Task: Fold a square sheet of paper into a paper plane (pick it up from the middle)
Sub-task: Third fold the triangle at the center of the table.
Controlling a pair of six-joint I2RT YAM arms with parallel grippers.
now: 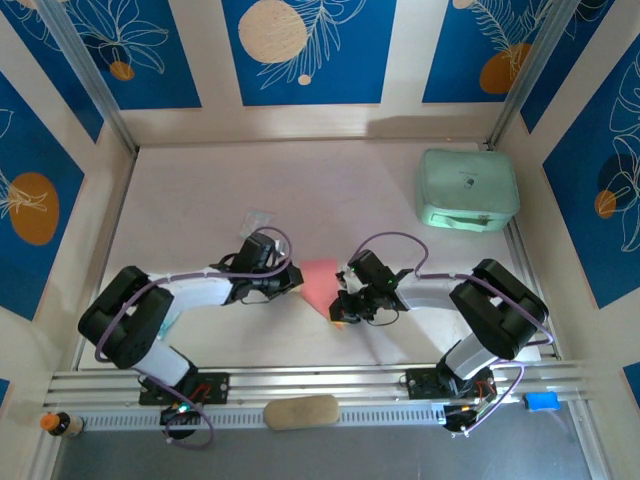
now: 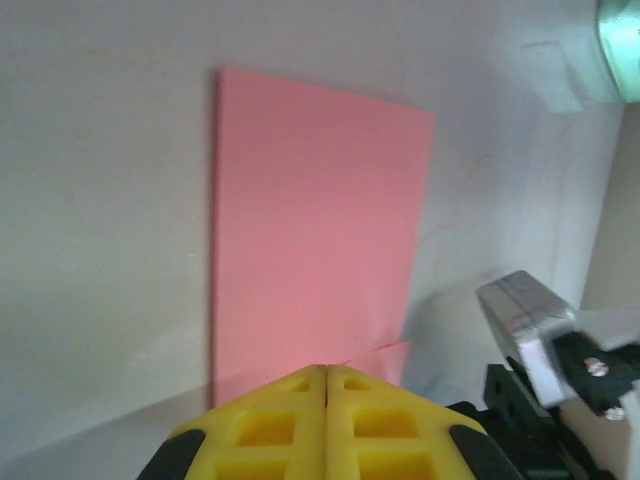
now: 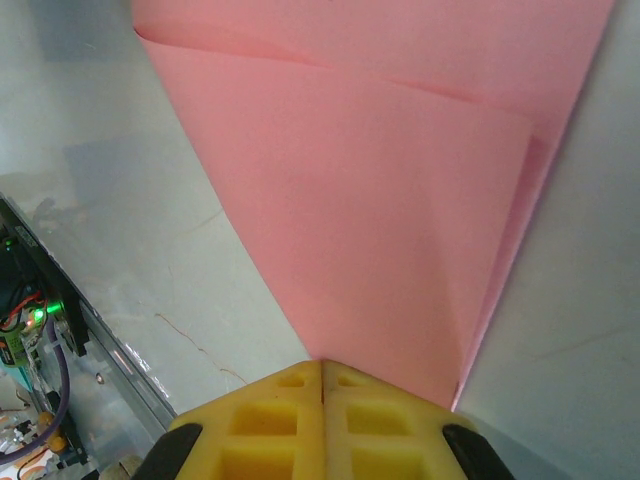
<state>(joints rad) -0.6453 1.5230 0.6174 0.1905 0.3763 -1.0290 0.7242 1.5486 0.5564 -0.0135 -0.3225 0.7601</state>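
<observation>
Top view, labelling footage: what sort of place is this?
Probably a lab robot cell: a white table boxed in by blue floral panels, with two arms bolted to an aluminium rail.

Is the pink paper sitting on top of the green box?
No, the pink paper is down on the table, and the green box sits apart from it in the far right corner.

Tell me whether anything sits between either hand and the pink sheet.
Nothing visible does. The square sheet of paper reaches the fingertips of both the left hand and the right hand; the mint-green case sits far back.
</observation>
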